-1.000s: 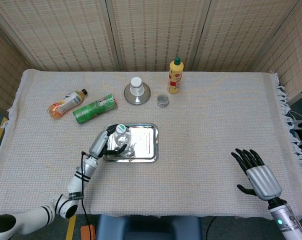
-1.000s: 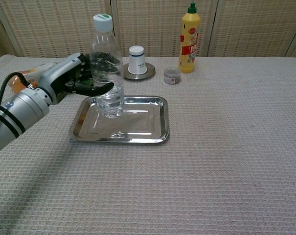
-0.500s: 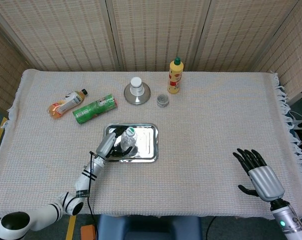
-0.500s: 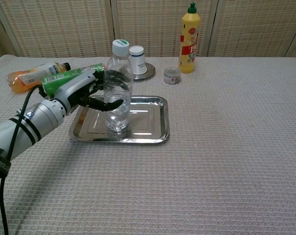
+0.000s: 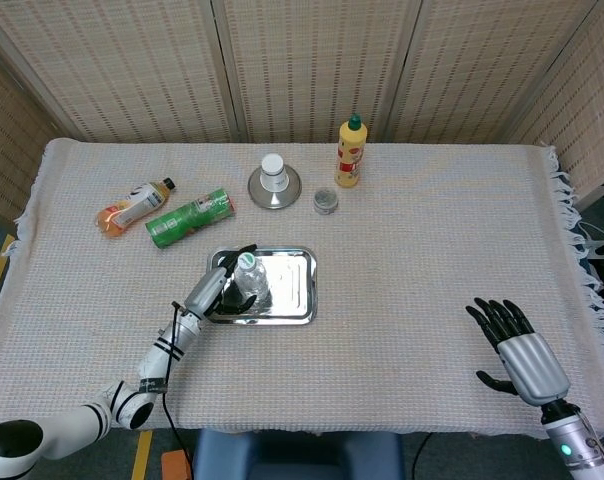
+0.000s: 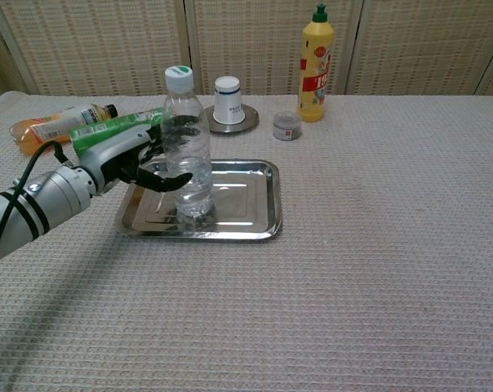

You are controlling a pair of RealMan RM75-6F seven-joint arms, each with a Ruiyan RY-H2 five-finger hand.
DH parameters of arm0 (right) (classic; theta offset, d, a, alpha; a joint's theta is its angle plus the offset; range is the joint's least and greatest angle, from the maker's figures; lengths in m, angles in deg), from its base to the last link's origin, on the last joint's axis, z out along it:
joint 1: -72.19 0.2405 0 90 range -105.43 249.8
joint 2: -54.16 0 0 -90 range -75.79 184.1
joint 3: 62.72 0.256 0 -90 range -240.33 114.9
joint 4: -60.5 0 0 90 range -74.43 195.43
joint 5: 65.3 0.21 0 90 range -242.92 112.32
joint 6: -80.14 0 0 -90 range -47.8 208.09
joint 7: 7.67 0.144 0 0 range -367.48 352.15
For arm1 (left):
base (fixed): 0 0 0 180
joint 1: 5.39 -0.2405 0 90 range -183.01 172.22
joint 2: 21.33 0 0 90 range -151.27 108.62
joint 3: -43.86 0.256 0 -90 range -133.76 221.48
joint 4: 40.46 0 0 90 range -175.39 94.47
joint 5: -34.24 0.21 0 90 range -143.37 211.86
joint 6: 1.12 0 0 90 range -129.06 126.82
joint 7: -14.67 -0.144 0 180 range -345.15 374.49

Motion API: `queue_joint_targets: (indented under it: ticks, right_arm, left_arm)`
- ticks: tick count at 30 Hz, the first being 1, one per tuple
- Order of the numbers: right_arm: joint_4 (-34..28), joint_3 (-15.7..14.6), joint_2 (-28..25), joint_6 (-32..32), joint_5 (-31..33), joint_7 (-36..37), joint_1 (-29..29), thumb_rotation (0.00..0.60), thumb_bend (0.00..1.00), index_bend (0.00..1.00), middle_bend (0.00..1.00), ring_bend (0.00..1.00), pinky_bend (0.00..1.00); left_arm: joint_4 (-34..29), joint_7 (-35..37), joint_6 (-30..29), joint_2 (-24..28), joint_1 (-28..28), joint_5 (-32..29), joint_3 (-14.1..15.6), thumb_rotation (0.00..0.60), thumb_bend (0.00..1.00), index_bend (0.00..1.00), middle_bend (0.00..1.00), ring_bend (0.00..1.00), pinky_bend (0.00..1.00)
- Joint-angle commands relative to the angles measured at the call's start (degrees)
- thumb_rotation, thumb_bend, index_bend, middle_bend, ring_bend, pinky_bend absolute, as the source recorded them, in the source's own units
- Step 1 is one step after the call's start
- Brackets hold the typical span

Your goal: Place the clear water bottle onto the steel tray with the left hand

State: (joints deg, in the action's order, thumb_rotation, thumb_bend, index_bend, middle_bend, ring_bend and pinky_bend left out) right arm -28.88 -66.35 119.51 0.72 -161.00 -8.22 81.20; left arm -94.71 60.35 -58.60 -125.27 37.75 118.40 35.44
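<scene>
Clear water bottle (image 6: 188, 147) upright on steel tray (image 6: 255, 216), just right of left robot hand (image 6: 140, 163), fingers open either side of it.

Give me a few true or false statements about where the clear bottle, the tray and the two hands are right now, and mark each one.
1. The clear water bottle stands upright on the steel tray. True.
2. The left hand is far from the bottle. False: its fingers are open either side of the bottle.
3. The right hand holds the yellow squeeze bottle. False: it holds nothing, fingers apart, at the table's near right.
4. A green can lies on its side beyond the tray. True.
5. The tray sits at the table's far right edge. False: it sits left of centre.
</scene>
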Motion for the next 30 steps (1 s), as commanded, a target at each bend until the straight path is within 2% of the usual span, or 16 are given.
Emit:
queue_joint_targets:
  ticks: [1,7,12,15,19,22,26,30]
  right_arm:
    - [-0.01,-0.07,0.04,0.06,-0.08,-0.14,0.0,0.6,0.08,0.0,0.0,0.0,0.0]
    - [-0.2,-0.53,-0.12,0.32,-0.74,0.02,0.11,0.6,0.08,0.0,0.0,0.0,0.0]
    - [-0.34,-0.64,-0.25,-0.24,-0.94,-0.26,-0.21,0.6,0.08,0.0,0.0,0.0,0.0]
    - [-0.69,-0.77,-0.48,-0.34,-0.77,-0.99,-0.51,0.6,0.08,0.0,0.0,0.0,0.0]
    - [-1.22,-0.05,-0.2,-0.68,0.75,-2.84,-1.04,0.6,0.08,0.0,0.0,0.0,0.0]
    - [-1.02,1.23,0.66,-0.12,3.32,-3.59,-1.04,0.6,0.08,0.0,0.0,0.0,0.0]
    - [-1.31,1.59,1.16,0.96,4.36,-4.69,-0.72,0.6,0.08,0.0,0.0,0.0,0.0]
    - [-1.43,1.31,1.22,1.96,4.65,-5.57,-0.55,0.6,0.08,0.0,0.0,0.0,0.0]
  left_arm:
    - [-0.99,0.25,0.68,1.24,-0.07,-0.04,0.44,0.6,0.37,0.0,0.0,0.0,0.0]
    - [-2.74,-2.62,-0.92,3.69,-0.79,0.65,1.02,0.6,0.36,0.0,0.0,0.0,0.0]
    - [-4.3,-10.85,-6.6,8.37,-4.01,2.84,3.19,0.6,0.36,0.0,0.0,0.0,0.0]
    - [-5.32,-17.7,-10.12,13.53,-8.1,3.8,6.15,0.6,0.36,0.0,0.0,0.0,0.0]
    - [-5.91,-29.54,-21.82,19.12,-17.9,4.29,9.57,0.6,0.37,0.0,0.0,0.0,0.0]
    - [-7.74,-33.94,-29.47,21.63,-25.06,3.36,11.06,0.6,0.37,0.0,0.0,0.0,0.0]
    - [-12.42,-40.97,-31.77,25.71,-29.07,1.3,11.24,0.6,0.37,0.0,0.0,0.0,0.0]
    - [-19.12,-43.94,-31.86,29.52,-30.32,0.06,10.44,0.6,0.37,0.0,0.0,0.0,0.0]
